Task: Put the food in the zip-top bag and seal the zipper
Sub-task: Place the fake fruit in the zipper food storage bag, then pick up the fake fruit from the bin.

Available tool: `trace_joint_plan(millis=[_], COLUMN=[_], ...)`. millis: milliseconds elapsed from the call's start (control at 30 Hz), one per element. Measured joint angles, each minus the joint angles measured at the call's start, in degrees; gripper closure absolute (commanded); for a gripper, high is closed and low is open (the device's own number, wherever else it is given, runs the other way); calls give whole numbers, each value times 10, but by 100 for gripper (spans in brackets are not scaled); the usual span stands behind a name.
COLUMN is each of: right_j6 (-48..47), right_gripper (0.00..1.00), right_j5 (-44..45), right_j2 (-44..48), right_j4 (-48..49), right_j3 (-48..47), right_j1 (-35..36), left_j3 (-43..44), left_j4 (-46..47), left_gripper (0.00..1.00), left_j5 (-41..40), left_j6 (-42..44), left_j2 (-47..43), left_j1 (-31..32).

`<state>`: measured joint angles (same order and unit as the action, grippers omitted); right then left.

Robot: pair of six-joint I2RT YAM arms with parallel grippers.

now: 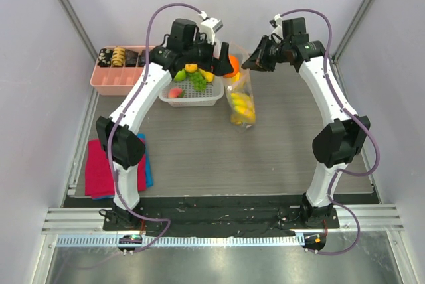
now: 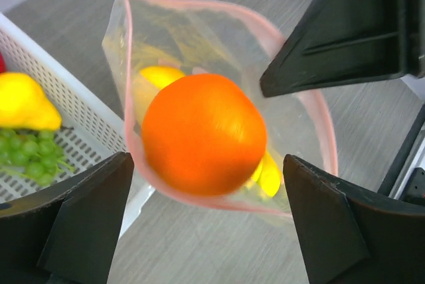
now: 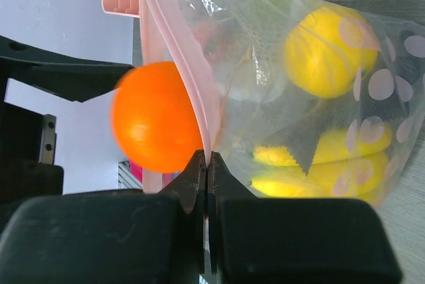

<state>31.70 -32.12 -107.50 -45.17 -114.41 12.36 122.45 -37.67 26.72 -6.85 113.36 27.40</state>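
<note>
Clear dotted plastic, the zip-top bag (image 2: 199,38) stands open near the middle of the counter's far edge, its zipper (image 3: 179,58) pinched by the right gripper (image 3: 207,164). The orange (image 2: 204,135) sits at its mouth between the left gripper's (image 2: 206,159) spread fingers, touching neither; yellow fruits (image 3: 329,52) lie inside.

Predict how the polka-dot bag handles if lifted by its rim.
Likely floppy: the zip-top bag creases and sags where the right end effector pinches its rim. Probably bottom-heavy: yellow fruits lie deep inside. Glossy film may slip from that pinch.
</note>
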Motion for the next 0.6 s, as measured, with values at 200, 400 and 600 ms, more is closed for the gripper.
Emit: trace_joint_plan(millis=[200,400,600], right_j6=[0,-2,-3], right_gripper=[99,99,99], right_j5=[-6,-6,-6], right_j2=[0,0,0], right_j4=[0,0,-6], right_j3=[0,0,-12], right_j1=[0,0,0], left_j3=[21,16,32], left_j4=[1,21,19], left_gripper=[0,0,4], left_j5=[-2,-17,-116], left_j6=[11,-12,90], left_j2=[-2,-6,27], left_j1=[1,-45,-112])
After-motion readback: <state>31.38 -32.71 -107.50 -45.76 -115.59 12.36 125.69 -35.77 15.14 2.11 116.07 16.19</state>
